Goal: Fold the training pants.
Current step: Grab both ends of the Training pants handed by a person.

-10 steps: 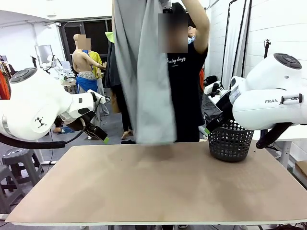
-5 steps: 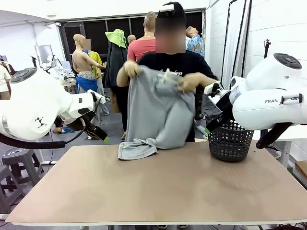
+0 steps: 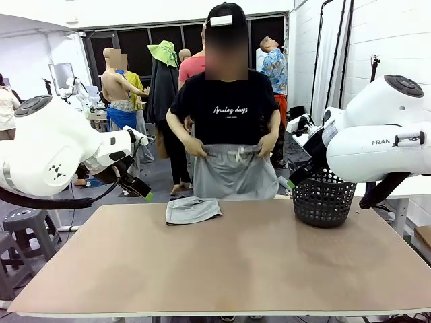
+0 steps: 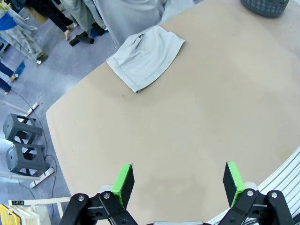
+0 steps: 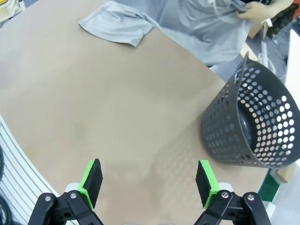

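Across our tan table (image 3: 269, 269), a person's hands (image 3: 196, 147) hold the training pants (image 3: 232, 176) by the waistband at hip height. The pants hang lengthwise, waist up, with a leg end draped onto the far table edge. Our left gripper (image 4: 178, 180) and right gripper (image 5: 150, 183) hover raised at either side, jaws spread wide, grasping nothing.

Glossy white arms (image 3: 47, 155) (green pads (image 4: 124, 183) on black)

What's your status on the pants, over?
Both jaws open, empty. Pants in person's hands at waistband, one leg end on table's far edge. Basket far right, clear.
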`<state>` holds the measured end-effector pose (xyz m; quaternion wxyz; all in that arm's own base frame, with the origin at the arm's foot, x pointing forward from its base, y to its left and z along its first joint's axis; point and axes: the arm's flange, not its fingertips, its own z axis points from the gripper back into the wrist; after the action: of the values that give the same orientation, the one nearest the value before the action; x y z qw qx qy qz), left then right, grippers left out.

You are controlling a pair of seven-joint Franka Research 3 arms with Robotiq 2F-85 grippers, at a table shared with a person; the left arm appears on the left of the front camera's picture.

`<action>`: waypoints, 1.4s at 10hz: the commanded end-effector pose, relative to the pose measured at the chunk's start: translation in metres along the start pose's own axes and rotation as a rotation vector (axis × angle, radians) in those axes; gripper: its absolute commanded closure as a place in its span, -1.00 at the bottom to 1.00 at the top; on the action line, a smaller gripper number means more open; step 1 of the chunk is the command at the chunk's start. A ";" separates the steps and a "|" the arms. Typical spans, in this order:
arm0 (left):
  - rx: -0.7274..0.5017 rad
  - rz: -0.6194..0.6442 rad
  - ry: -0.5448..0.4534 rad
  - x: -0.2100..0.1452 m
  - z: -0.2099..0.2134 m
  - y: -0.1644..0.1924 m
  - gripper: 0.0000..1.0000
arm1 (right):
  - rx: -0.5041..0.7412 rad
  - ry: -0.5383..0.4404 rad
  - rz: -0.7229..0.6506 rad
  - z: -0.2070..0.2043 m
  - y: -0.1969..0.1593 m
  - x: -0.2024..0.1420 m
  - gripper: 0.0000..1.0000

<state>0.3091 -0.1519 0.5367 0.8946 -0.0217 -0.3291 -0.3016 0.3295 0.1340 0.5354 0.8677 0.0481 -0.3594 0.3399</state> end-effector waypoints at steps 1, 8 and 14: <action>0.002 -0.009 0.000 0.000 0.000 0.000 -1.00 | 0.003 -0.003 -0.003 -0.001 -0.001 0.000 -1.00; 0.002 -0.009 0.000 0.000 0.000 0.000 -1.00 | 0.003 -0.003 -0.003 -0.001 -0.001 0.000 -1.00; 0.002 -0.009 0.000 0.000 0.000 0.000 -1.00 | 0.003 -0.003 -0.003 -0.001 -0.001 0.000 -1.00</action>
<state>0.3091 -0.1519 0.5367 0.8946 -0.0217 -0.3291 -0.3016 0.3295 0.1340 0.5354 0.8677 0.0481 -0.3594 0.3399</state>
